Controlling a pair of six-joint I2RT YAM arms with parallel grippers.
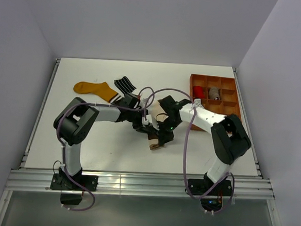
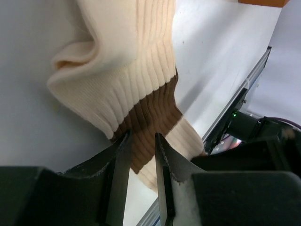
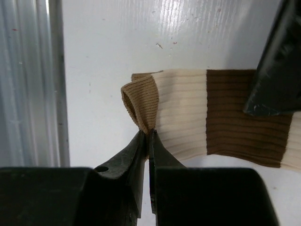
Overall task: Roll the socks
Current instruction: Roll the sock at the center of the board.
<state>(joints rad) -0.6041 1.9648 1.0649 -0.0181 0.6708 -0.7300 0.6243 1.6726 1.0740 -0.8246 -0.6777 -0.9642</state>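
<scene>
The cream sock (image 3: 183,110) on the table (image 3: 117,37) looks soft, light and apt to bunch, best taken by an edge: the right gripper (image 3: 147,134) is pinched tight on its folded tan end, while the left gripper (image 2: 141,137) straddles the brown band, whether clamped I cannot tell.

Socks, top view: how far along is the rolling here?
Done, apparently: a red bundle and a grey bundle sit in the tray. In hand: the left gripper straddles and the right gripper pinches the cream sock, which shows only a small fold at one end. To do: the yellow sock and the striped sock lie flat on the table.
</scene>
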